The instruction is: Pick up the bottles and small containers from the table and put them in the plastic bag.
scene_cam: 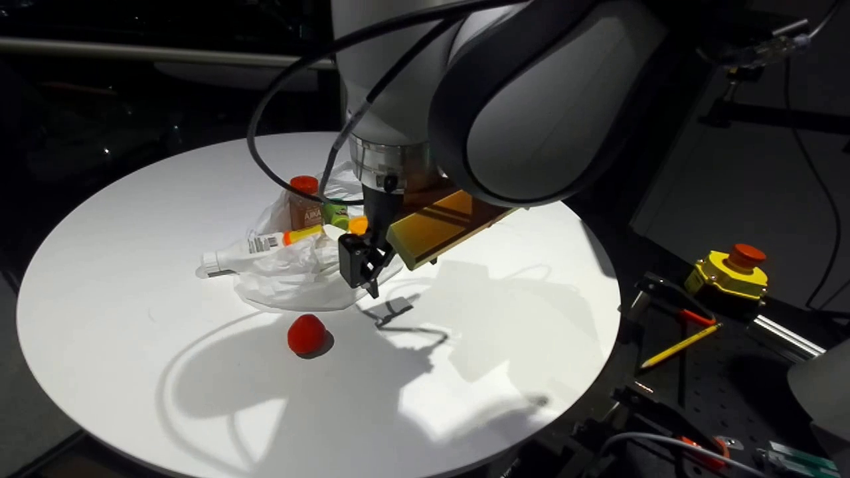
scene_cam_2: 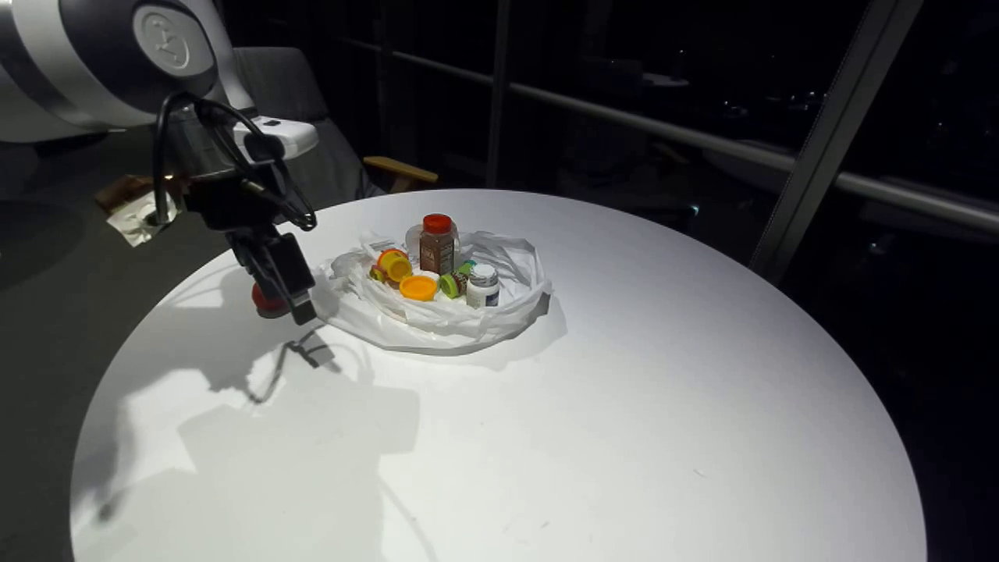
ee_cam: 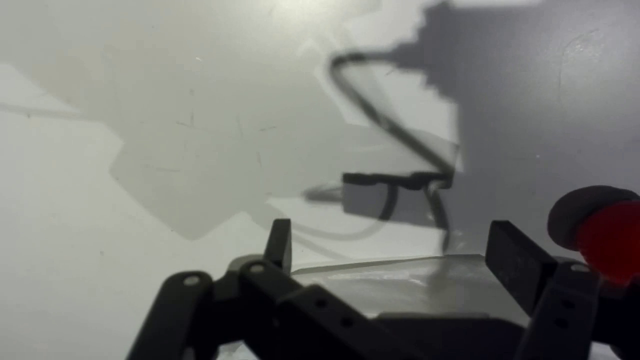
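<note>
White surface (scene_cam_2: 624,437), large and round, broad shadows (scene_cam_2: 328,445) across it. A thin plastic bag (scene_cam_2: 437,343) lies there, whitish and wrinkled, its film slumped low around its contents.

Within the bag, in an exterior view: brown-bodied bottle (scene_cam_2: 437,254) with a red cap, upright; white bottle (scene_cam_2: 482,290), white cap uppermost; yellow pot (scene_cam_2: 398,268) with an orange edge, tipped; round orange pot (scene_cam_2: 419,288); green container (scene_cam_2: 451,286), tilted, just beside the white bottle. A labelled bottle (scene_cam: 249,249), also white, lies on its side across the bag's edge in an exterior view, capped end poking out past the film.

The claw (ee_cam: 390,235) stands wide, fingers (ee_cam: 520,265) well apart, raised above the surface by the bag's rim; a strip of film shows between them in the wrist view. The arm (scene_cam: 551,99) hangs overhead.

Outside the bag, near but apart from it: a red rounded item (scene_cam: 307,334), resting on the surface, visible in both exterior views. From the wrist it is cut by the view's edge, beyond one finger.

Off to the side, a yellow box (scene_cam: 724,275) with red button (scene_cam: 746,255); a pencil (scene_cam: 680,345).
</note>
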Robot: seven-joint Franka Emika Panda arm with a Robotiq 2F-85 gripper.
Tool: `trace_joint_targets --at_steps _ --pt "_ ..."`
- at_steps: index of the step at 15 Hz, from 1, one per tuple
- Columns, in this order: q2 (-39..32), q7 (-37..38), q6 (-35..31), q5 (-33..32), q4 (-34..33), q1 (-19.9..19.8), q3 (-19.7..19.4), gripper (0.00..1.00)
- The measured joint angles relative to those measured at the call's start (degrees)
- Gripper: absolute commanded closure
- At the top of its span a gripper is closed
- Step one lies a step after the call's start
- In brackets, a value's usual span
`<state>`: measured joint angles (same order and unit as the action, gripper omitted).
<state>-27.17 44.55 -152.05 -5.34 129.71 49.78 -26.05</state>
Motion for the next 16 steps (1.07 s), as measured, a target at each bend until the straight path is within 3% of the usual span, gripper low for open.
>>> trace_joint_targets --at_steps 5,9,16 --pt "0.9 6.9 3.2 -7.1 -4.8 -1.1 5.8 0.0" --pt "0.8 6.8 3.5 -7.1 -7.3 -6.1 13.7 0.0" --pt "-4.0 6.7 3.2 -7.1 -12.0 -13.7 19.4 0.0"
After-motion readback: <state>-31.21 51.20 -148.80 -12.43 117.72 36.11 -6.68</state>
